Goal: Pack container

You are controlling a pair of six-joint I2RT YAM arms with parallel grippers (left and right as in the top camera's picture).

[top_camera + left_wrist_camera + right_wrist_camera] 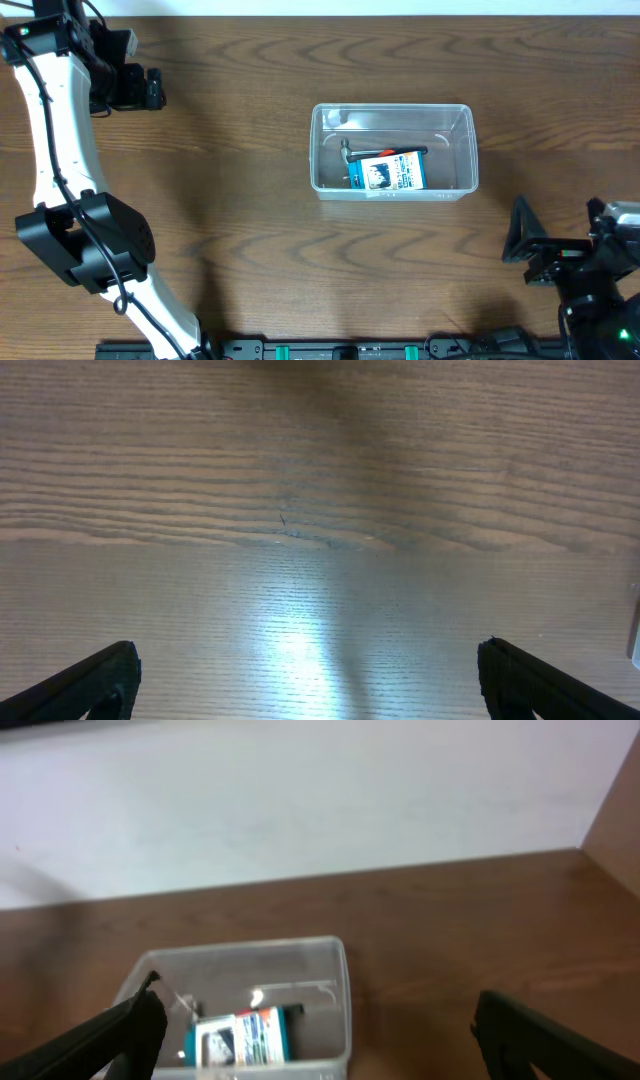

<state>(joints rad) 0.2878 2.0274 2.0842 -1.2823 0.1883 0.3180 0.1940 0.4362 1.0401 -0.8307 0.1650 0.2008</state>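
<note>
The clear plastic container (pixel 325 118) stands at the middle of the wooden table. Inside it lie a blue-and-white card pack (pixel 390 172) and a small tool with a dark and orange handle (pixel 385 152). The container also shows in the right wrist view (pixel 340 952), with the card pack (pixel 240 1037) in it. My left gripper (pixel 150 88) is open and empty at the far left, over bare wood (pixel 305 680). My right gripper (pixel 520 240) is open and empty at the near right, apart from the container (pixel 315 1040).
A pale wall (pixel 300 800) rises behind the table's far edge. The arm bases and a black rail (pixel 330 350) run along the near edge.
</note>
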